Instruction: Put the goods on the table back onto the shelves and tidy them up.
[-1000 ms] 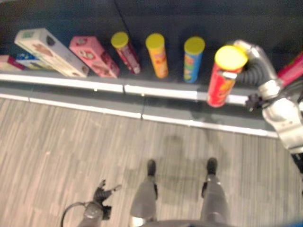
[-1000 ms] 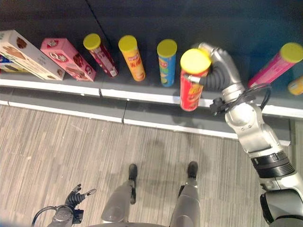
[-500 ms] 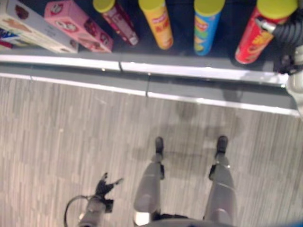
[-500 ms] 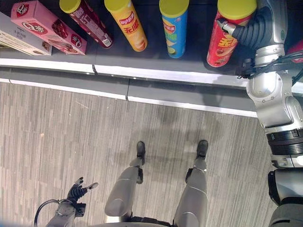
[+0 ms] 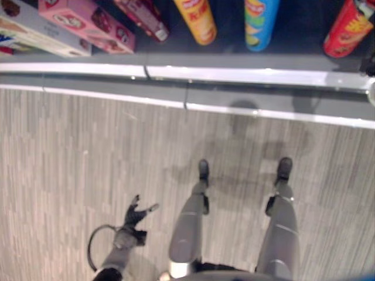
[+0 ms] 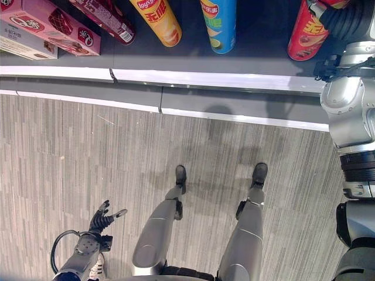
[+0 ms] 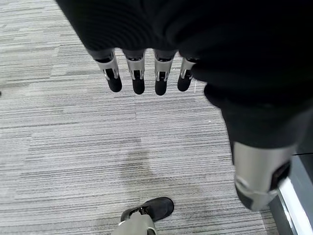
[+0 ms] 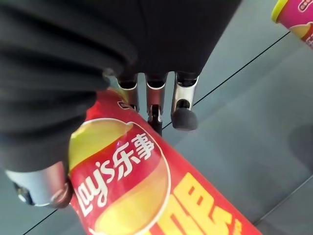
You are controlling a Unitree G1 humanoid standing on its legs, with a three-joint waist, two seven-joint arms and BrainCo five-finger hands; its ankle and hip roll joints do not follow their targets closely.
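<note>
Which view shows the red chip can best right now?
Right wrist view: the red chip can is close up, with the right hand curled round it. The eye views show just its lower part on the shelf, top cut off.

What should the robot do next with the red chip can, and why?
Probably open the right hand and let go. The red chip can already appears to stand on the shelf beside the blue can, yet the fingers still curl round it.
</note>
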